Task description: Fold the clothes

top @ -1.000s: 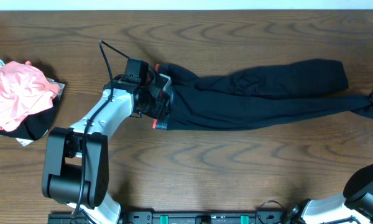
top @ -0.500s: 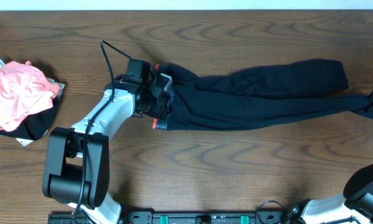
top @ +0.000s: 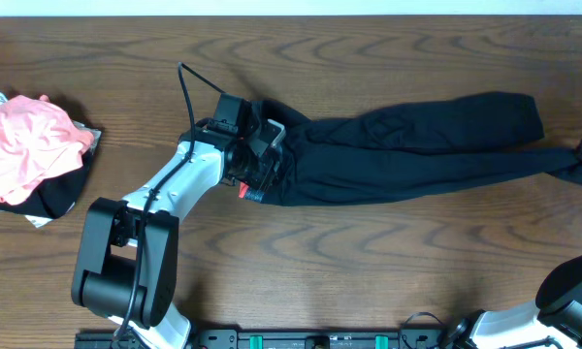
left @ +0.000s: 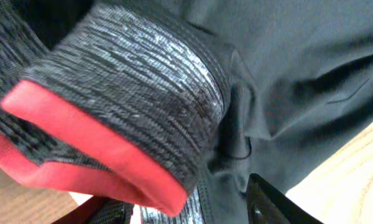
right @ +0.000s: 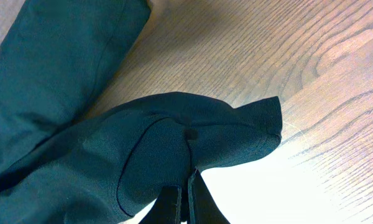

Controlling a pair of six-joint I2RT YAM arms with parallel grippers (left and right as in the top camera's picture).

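Black leggings (top: 417, 145) along wooden table (top: 369, 262)

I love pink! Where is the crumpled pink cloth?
In the overhead view the pink cloth lies at the table's far left edge, well left of the left claw and the black leggings.

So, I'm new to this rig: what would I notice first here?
Black leggings stretch across the table from its middle to its right edge. The left fingers grip their grey, red-edged waistband, bunched up. A crumpled pink cloth lies at far left.
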